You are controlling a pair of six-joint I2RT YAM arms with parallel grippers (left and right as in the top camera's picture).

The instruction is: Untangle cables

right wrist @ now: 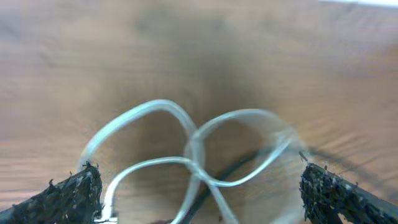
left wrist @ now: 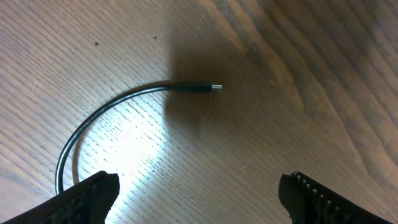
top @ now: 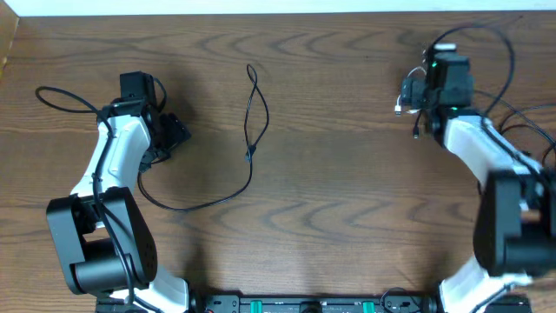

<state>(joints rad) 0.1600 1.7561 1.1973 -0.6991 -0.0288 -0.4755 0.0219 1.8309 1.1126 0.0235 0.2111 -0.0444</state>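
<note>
A thin black cable runs from a narrow loop at the table's middle down and left toward my left arm. Its plug end lies on the wood ahead of my left gripper, which is open and holds nothing; in the overhead view that gripper sits at the left. My right gripper is at the far right. In the right wrist view a looped white cable crosses over a black cable between the widely spread fingers of my right gripper, which is open. The picture there is blurred.
Thicker black arm cables loop by the left arm and around the right arm. The wooden table ends at a pale strip along the back edge. The arm bases stand at the front corners.
</note>
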